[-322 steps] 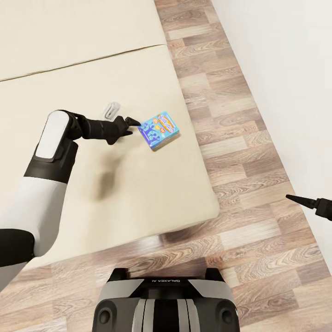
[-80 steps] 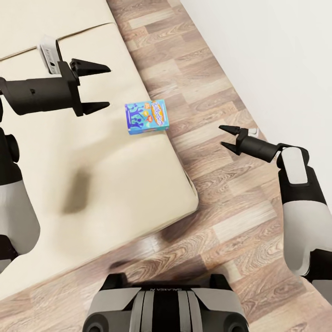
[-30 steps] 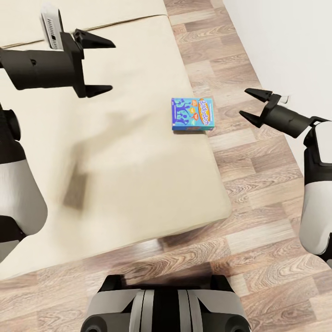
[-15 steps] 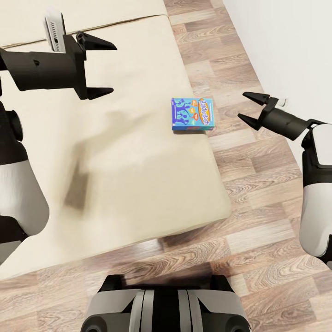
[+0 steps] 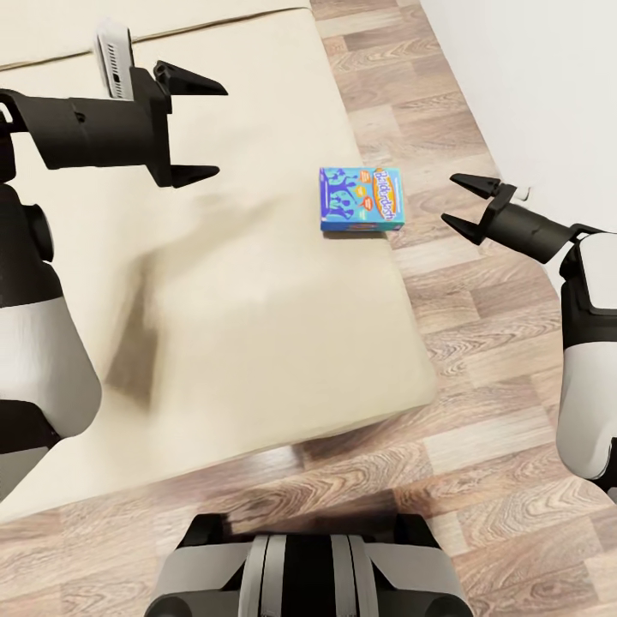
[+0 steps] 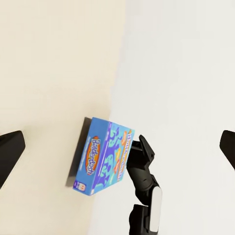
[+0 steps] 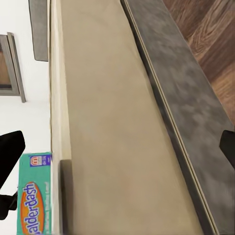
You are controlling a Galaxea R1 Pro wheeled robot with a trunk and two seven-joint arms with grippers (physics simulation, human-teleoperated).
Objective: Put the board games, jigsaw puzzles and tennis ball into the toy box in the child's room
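Note:
A blue board game box marked "Balderdash" lies flat on the beige bed, close to its right edge. My left gripper hangs open above the mattress, well to the left of the box and apart from it. Over the floor just right of the box my right gripper is open, its tips pointing at the box across a short gap. The left wrist view shows the box with the right arm's fingers beside it. In the right wrist view the box sits on the mattress edge.
Wooden plank floor runs along the bed's right side and front. A white wall stands close behind my right arm. My base is at the bed's front corner. A seam crosses the mattress at the far end.
The view has shifted a little. My right gripper has crept slightly closer to the box, still open. The left gripper has drifted a bit to the right; the box lies as before.

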